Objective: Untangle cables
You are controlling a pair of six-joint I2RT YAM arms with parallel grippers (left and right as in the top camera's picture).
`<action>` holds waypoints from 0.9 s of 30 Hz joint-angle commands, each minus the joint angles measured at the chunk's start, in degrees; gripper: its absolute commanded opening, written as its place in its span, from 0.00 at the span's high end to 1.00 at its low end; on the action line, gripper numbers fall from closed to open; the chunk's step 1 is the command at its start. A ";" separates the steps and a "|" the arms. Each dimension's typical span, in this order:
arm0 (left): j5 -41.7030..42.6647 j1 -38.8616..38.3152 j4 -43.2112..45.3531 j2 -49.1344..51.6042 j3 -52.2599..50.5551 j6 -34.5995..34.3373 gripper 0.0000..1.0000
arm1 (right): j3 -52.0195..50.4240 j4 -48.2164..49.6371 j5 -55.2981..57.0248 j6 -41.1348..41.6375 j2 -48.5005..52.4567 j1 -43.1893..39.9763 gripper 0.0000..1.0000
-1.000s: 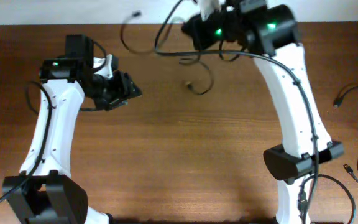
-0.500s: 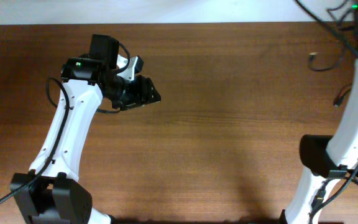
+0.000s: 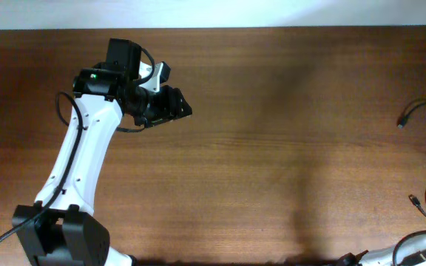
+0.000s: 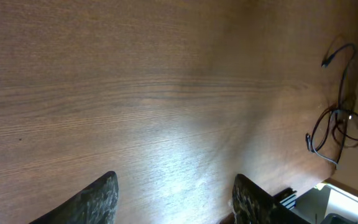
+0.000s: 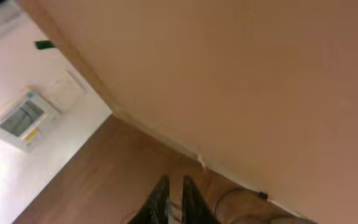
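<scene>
Left gripper (image 3: pixel 181 105): positioned over the left-centre part of the wooden table (image 3: pixel 272 148), jaws spread wide. In the left wrist view both fingers (image 4: pixel 98 199) stand well apart, with only bare wood between them and nothing held.

Right gripper (image 5: pixel 174 185): the right wrist view shows two dark fingers (image 5: pixel 159 200) pressed close together, separated by a narrow slit. The camera faces a tan surface and a pale wall, not the tabletop. A thin dark cord (image 5: pixel 263 195) with a small plug end shows just beside the fingers at the lower edge. Whether the fingers pinch it cannot be determined (the contact area is blurred).

Cables (image 4: pixel 340 118): in the left wrist view, thin black cords lie looped together near the right edge of the table, with one strand running upward to a plug end. In the overhead view the same area shows a curved strand with a plug (image 3: pixel 401 121) and, nearer the front edge, further loops. All visible cords lie well apart from the left gripper.
</scene>
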 commanded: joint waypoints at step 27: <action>-4.42 -0.02 7.56 -21.09 0.00 -1.38 0.47 | -15.69 -21.77 -3.93 -14.23 -26.43 66.31 0.50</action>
